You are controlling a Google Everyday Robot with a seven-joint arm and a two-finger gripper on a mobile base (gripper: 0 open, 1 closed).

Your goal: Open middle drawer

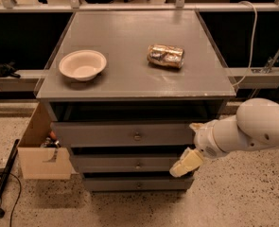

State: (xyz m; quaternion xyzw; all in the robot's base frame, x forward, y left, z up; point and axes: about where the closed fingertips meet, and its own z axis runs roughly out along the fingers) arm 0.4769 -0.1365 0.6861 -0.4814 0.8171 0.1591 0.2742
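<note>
The grey cabinet has three stacked drawers. The middle drawer (125, 164) is the low front panel with a small round knob (138, 165), and it sits flush between the taller top drawer (122, 135) and the narrow bottom drawer (136, 184). My gripper (191, 144) hangs in front of the drawers' right end, open with nothing between its fingers. One cream fingertip (196, 126) is level with the top drawer. The other fingertip (185, 162) lies over the right end of the middle drawer, well right of the knob.
On the cabinet top (129, 86) sit a white bowl (82, 64) and a crumpled foil bag (165, 56). An open cardboard box (42, 152) stands against the cabinet's left side. A black pole (4, 183) lies on the speckled floor at left. A rail with a cable (252, 74) runs at right.
</note>
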